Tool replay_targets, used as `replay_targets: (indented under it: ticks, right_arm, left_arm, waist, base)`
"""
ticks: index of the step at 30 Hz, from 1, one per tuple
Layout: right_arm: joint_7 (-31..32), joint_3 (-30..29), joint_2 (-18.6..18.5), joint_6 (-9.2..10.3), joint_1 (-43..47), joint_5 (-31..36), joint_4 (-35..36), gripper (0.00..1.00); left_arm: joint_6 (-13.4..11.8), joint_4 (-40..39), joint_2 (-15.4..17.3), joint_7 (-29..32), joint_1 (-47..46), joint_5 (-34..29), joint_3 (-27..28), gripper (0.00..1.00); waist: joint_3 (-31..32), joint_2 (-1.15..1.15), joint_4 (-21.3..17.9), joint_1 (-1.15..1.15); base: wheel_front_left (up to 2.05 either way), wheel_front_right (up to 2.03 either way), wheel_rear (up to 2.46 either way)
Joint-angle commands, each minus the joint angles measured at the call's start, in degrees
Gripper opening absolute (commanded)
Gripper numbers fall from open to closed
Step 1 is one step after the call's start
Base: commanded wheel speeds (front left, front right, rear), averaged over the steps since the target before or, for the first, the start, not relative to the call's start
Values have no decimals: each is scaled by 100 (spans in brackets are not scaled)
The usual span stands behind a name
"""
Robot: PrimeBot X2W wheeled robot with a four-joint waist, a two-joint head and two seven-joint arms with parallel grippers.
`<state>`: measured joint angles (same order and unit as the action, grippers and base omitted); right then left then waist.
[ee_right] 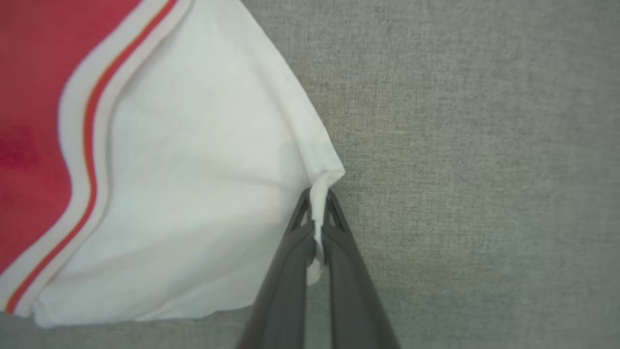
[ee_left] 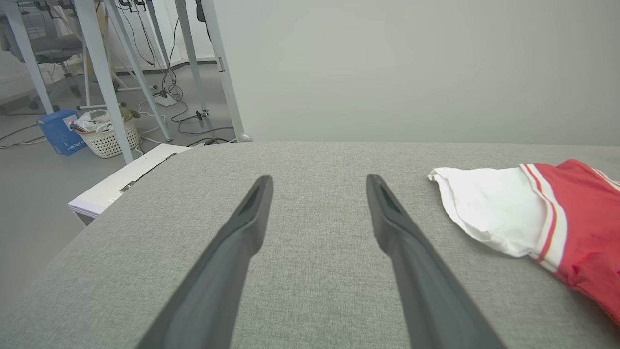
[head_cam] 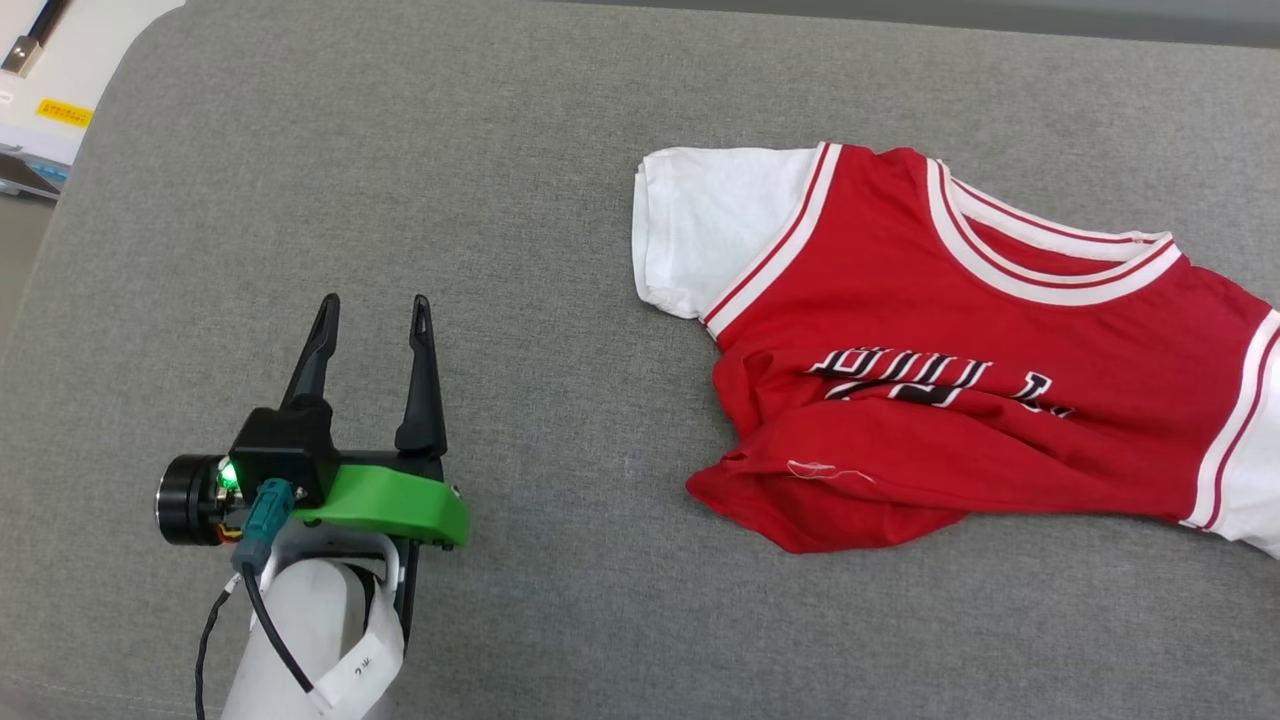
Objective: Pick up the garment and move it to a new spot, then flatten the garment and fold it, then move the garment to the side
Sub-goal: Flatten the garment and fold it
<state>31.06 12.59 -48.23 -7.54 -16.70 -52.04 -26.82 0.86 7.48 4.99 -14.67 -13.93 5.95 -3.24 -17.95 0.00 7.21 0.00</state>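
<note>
The garment [head_cam: 950, 350] lies crumpled on the grey padded surface at the right of the head view, front up, its black lettering partly hidden in folds and its lower hem bunched. One white sleeve [head_cam: 715, 225] points left. My left gripper [head_cam: 375, 305] hovers open well to the left of it, nothing between its fingers; in the left wrist view [ee_left: 317, 182] that sleeve [ee_left: 484, 208] lies off to the right. In the right wrist view my right gripper [ee_right: 317, 194] is shut on the edge of the other white sleeve [ee_right: 203, 194], pinching a fold of cloth.
The grey padded surface [head_cam: 500, 150] has free room at the left and middle. Past its far left edge stand a white table [ee_left: 116, 186], metal legs, a white basket [ee_left: 109, 138] and a blue box [ee_left: 60, 131] on the floor.
</note>
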Motion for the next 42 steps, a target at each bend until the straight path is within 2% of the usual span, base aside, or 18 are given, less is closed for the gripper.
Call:
replay_targets:
  ticks: [1,3,4,5,6,7,12,16,20,23,26,31,36,42]
  right_arm:
    - [38,-33,154,5,134,85,-122,0]
    - [-37,-123,362,5,170,194,-233,0]
    - [-153,-187,459,5,154,261,-250,5]
    - [-260,-239,529,5,134,316,-256,5]
    - [-409,-297,593,5,107,393,-232,87]
    - [-558,-340,618,5,88,485,-196,100]
    - [-1717,-754,782,5,-20,1120,151,100]
    - [-2530,-1203,1098,5,-47,1813,511,100]
    - [-2895,-1544,1597,5,22,2489,1131,100]
    - [-3060,-1737,2005,5,94,2946,1744,100]
    - [-3185,-1800,2349,5,185,3381,2274,100]
    - [-3354,-1659,2882,5,251,3835,2910,100]
    - [-3474,-1398,3108,5,218,3993,3136,100]
    - [-3703,-1227,3263,5,97,4039,3108,100]
  left_arm:
    - [47,40,-39,-33,18,-40,26,100]
    - [66,90,-41,-33,-4,-49,51,100]
    - [78,126,-36,-33,-7,-54,72,100]
    - [83,151,-29,-33,-8,-57,93,100]
    - [92,181,-17,-33,-9,-58,121,100]
    - [99,198,-2,-33,-12,-63,142,100]
    - [226,308,182,-33,-130,-34,296,100]
    - [369,443,406,-33,-442,7,348,100]
    - [548,728,687,68,-1030,125,193,100]
    - [632,905,940,431,-1677,341,-53,100]
    - [656,1079,1168,917,-2333,617,-419,100]
    - [660,1343,1673,1862,-3494,1283,-1376,100]
    - [661,1676,1898,2941,-4550,2156,-2361,100]
    - [662,2098,2034,4761,-5613,3426,-3338,100]
  waist:
    - [-18,0,16,0]
    - [-9,0,11,0]
    - [18,0,-6,0]
    - [50,0,-25,0]
    - [93,0,-50,0]
    - [129,0,-69,0]
    - [393,0,-241,0]
    - [506,0,-402,0]
    - [492,0,-560,0]
    - [378,0,-689,0]
    - [256,0,-798,0]
    - [-25,0,-1021,0]
    - [-316,0,-1204,0]
    - [-727,0,-1407,0]
  base:
    - [0,0,0]
    - [0,0,0]
    - [0,0,0]
    - [0,0,0]
    - [0,0,0]
    - [0,0,0]
    - [0,0,0]
    - [0,0,0]
    - [0,0,0]
    - [0,0,0]
    - [0,0,0]
    - [0,0,0]
    - [0,0,0]
    - [0,0,0]
